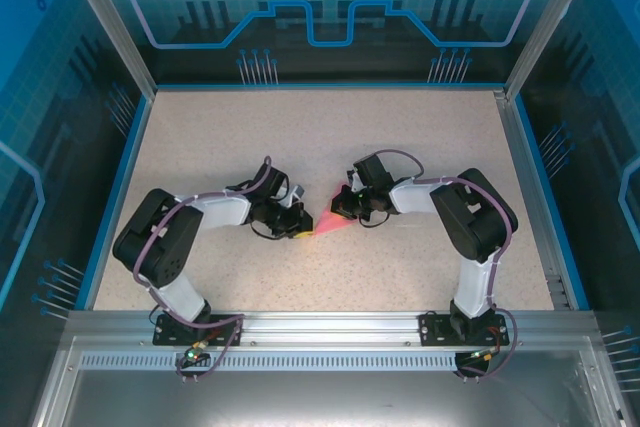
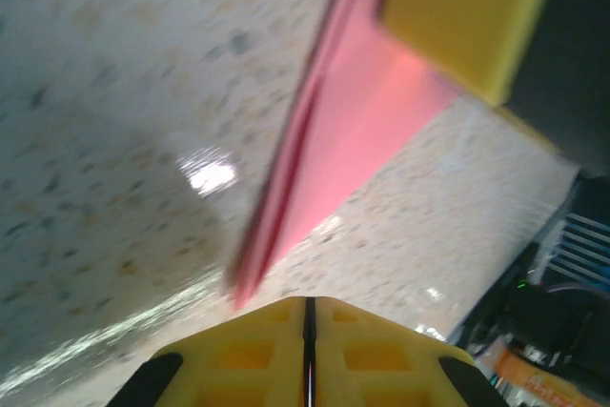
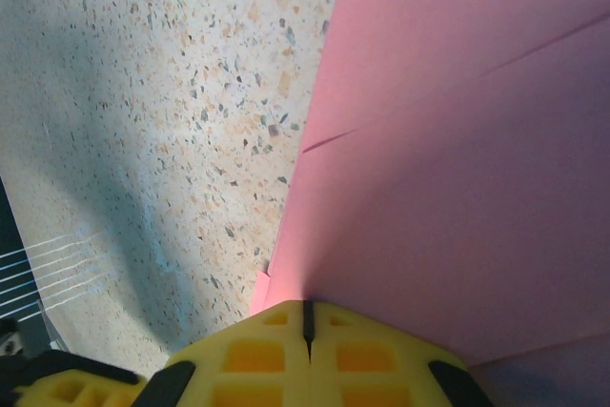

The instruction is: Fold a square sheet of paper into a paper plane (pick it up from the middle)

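The pink sheet of paper (image 1: 325,224) is folded into a narrow pointed shape with a crease and sits between the two grippers at the middle of the table. My right gripper (image 3: 307,316) is shut on one end of the paper (image 3: 457,169), which fans out from its jaws. In the left wrist view the paper (image 2: 353,131) lies on the table, and its pointed tip ends just left of my left gripper (image 2: 308,316). That gripper's jaws are nearly shut, and the tip lies beside them. A yellow finger of the right gripper (image 2: 467,16) covers the paper's far end.
The speckled table (image 1: 300,137) has a blue rim (image 1: 120,177) and metal frame posts at its corners. Both arm bases stand on the metal rail (image 1: 330,325) at the near edge. Cables loop along each arm.
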